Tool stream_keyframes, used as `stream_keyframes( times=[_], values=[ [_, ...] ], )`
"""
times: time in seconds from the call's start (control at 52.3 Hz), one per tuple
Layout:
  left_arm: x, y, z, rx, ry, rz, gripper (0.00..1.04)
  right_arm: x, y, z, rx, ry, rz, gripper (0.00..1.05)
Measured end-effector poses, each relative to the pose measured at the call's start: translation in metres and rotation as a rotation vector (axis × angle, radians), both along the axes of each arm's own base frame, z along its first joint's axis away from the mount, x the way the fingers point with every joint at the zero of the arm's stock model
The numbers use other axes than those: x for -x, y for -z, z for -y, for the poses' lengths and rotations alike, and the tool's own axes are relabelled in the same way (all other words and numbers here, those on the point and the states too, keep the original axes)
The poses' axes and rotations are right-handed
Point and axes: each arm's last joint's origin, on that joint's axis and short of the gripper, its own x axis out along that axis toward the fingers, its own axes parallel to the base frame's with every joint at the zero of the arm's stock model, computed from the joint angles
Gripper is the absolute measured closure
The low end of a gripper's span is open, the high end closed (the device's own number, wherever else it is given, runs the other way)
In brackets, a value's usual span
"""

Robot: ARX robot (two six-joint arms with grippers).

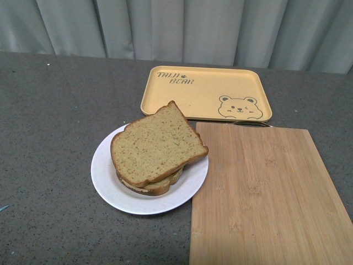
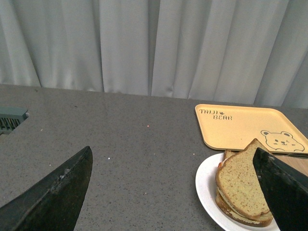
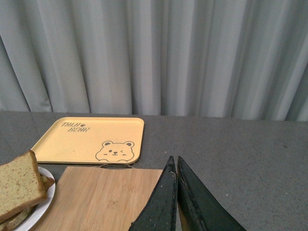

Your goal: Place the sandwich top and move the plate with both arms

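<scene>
The sandwich top (image 1: 157, 144), a tan-brown bread slice with darker crust, lies on the stacked sandwich on the round white plate (image 1: 107, 179), on the grey table left of the bamboo board. Neither arm shows in the front view. In the left wrist view the sandwich top (image 2: 238, 180) and the plate (image 2: 204, 185) lie just inside the right finger of my left gripper (image 2: 174, 156), which is open wide with bare table between its fingers. My right gripper (image 3: 174, 160) is shut with nothing in it, above the table beside the board; the sandwich top (image 3: 18, 185) lies off to its side.
A yellow bear-printed tray (image 1: 205, 93) lies behind the plate. The long bamboo board (image 1: 267, 196) sits on the plate's right, its edge touching the plate. A grey curtain hangs along the table's far edge. A small grey vent (image 2: 10, 119) shows in the left wrist view.
</scene>
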Motion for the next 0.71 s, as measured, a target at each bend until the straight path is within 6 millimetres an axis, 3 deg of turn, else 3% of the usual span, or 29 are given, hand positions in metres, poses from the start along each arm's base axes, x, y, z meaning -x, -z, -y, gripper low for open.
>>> stream_keyframes(
  times=[0.115, 0.535, 0.707],
  values=[
    [0.0, 0.0, 0.0, 0.0, 0.0, 0.0, 0.07, 0.0, 0.0, 0.0, 0.001, 0.0, -0.001, 1.03],
    [0.0, 0.0, 0.0, 0.003, 0.006, -0.006, 0.07, 0.0, 0.0, 0.0, 0.002, 0.0, -0.001, 0.33],
    [-0.017, 0.011, 0.005, 0.215, 0.076, -0.273, 0.07, 0.0, 0.0, 0.0, 0.0, 0.0, -0.001, 0.07]
  ],
)
